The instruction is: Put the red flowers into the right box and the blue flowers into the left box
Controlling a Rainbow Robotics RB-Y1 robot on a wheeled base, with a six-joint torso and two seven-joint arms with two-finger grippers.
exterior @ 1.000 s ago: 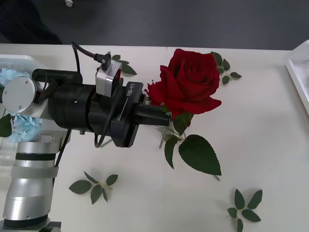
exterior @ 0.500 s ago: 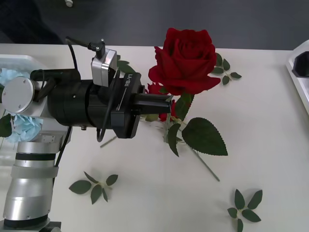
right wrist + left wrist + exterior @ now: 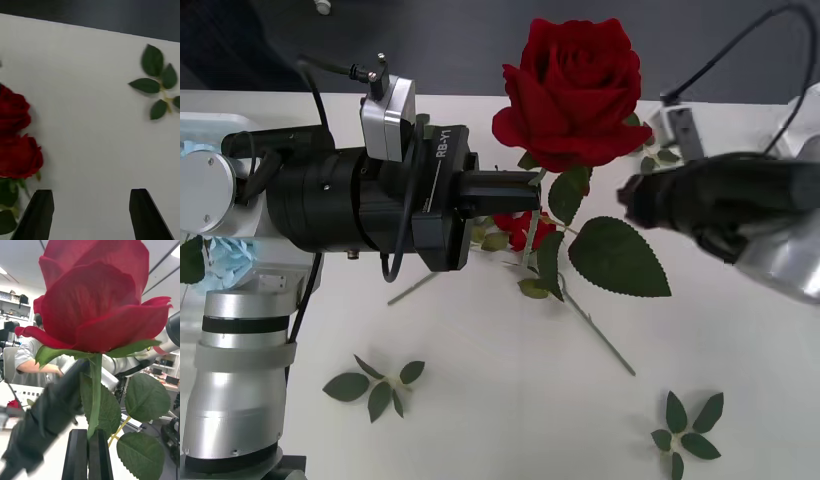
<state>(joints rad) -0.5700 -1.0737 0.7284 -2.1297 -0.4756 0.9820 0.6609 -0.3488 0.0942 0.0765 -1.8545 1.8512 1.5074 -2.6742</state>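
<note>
My left gripper (image 3: 530,190) is shut on the green stem of a red flower (image 3: 575,85) and holds it upright above the table; the left wrist view shows the shut fingers (image 3: 78,453) pinching the stem under the bloom (image 3: 93,300). More red flowers (image 3: 515,228) lie on the table beneath it, and show beside my open right gripper (image 3: 92,215) as two blooms (image 3: 17,157). The right arm (image 3: 720,205) reaches in from the right, close to the held rose's leaves. Blue flowers (image 3: 225,260) lie in the left box (image 3: 210,125). The right box's rim (image 3: 802,125) peeks out behind the right arm.
Loose green leaf sprigs lie on the white table: one front left (image 3: 380,385), one front right (image 3: 690,430), one at the back (image 3: 157,82). The table's far edge meets a dark floor.
The left gripper has lifted the rose higher off the table. The right arm has swung in from the right edge toward the rose.
</note>
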